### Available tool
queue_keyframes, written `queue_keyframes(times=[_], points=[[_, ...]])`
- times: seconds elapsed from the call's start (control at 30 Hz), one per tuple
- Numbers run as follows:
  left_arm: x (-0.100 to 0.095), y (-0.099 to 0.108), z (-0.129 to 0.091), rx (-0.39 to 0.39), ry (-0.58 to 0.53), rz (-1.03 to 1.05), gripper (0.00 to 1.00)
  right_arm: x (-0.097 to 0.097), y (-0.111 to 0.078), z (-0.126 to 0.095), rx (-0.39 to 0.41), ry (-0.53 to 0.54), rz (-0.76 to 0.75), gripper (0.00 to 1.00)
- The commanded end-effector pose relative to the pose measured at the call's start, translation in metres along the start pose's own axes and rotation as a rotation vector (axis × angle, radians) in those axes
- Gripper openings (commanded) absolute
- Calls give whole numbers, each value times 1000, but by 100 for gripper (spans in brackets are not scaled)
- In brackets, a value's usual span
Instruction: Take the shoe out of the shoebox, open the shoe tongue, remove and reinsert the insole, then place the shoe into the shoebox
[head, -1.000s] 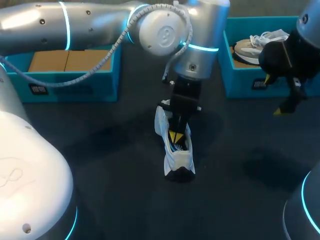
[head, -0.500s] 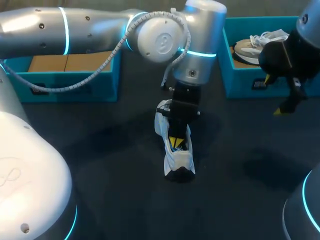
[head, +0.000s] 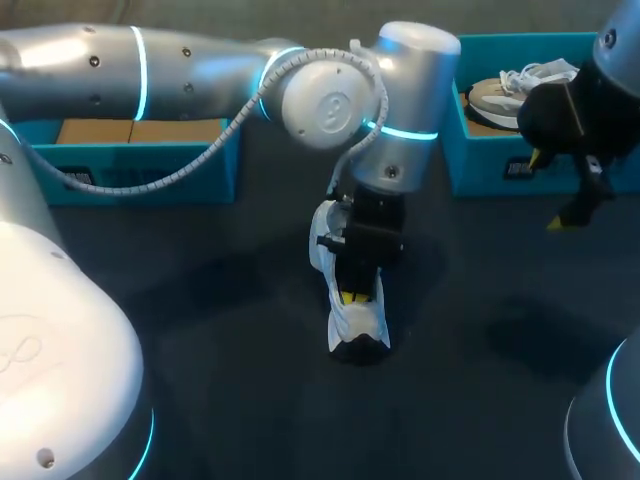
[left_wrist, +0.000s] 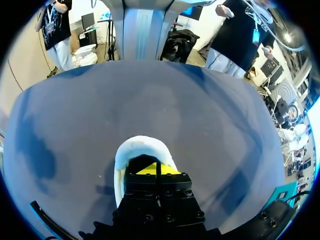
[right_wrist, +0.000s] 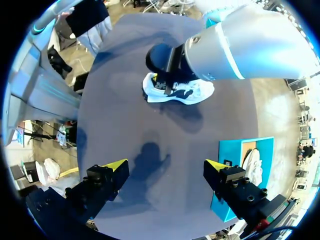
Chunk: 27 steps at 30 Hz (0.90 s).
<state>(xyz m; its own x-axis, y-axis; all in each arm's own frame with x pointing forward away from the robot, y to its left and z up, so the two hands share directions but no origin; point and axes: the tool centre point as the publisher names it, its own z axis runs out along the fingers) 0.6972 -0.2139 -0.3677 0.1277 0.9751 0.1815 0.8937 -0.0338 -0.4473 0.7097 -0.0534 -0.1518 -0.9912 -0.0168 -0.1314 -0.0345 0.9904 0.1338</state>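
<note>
Shoe (head: 358, 318) — position? asks A.

B: White, out of its box, lying on the dark bench (head: 220, 320) about midway between the left-hand shoebox (head: 150, 170) and the right-hand shoebox (head: 480, 170). A second shoe (head: 495, 98) sits in the right-hand one.

A: Left jaws?

B: Down inside the shoe's opening, at the end of the left arm (head: 330, 85). In the wrist view the yellow fingertips (left_wrist: 147, 170) are pressed together with only a hairline between them. Whether the insole is pinched there I cannot tell (the finger block hides the inside of the shoe).

A: Right jaws?

B: Spread wide, holding nothing, hanging over bare bench just in front of the right-hand shoebox, well apart from the shoe.

A: Stage, by your reading?

B: Insole work, probably the reinsertion.

A: Hazards?

B: Main one — nothing pins the shoe down. If the insole catches inside the shoe, a downward push would likely tip or shift the whole shoe rather than seat the insole. A shallow pinch could slip off the insole's edge and come away empty. Should the right jaws come across to brace, they would share close quarters with the left wrist, so contact between the arms is possible. At reinsertion, a tilted insole could buckle against the shoe's wall.
</note>
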Motion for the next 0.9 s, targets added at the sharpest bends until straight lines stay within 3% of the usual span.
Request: queue_keyframes(times=[0.03, 0.17, 0.4, 0.67, 0.9], points=[[-2, 0, 13, -11, -13, -20, 0, -2, 2, 1, 4, 4, 1, 100], [4, 1, 0, -33, -66, -37, 0, -2, 2, 1, 4, 4, 1, 100], [14, 6, -20, -120, -60, -67, 0, -2, 2, 1, 4, 4, 1, 100], [9, 16, -2, -156, 17, -90, 0, -2, 2, 1, 4, 4, 1, 100], [7, 21, 5, -152, 15, -112, 0, -2, 2, 1, 4, 4, 1, 100]])
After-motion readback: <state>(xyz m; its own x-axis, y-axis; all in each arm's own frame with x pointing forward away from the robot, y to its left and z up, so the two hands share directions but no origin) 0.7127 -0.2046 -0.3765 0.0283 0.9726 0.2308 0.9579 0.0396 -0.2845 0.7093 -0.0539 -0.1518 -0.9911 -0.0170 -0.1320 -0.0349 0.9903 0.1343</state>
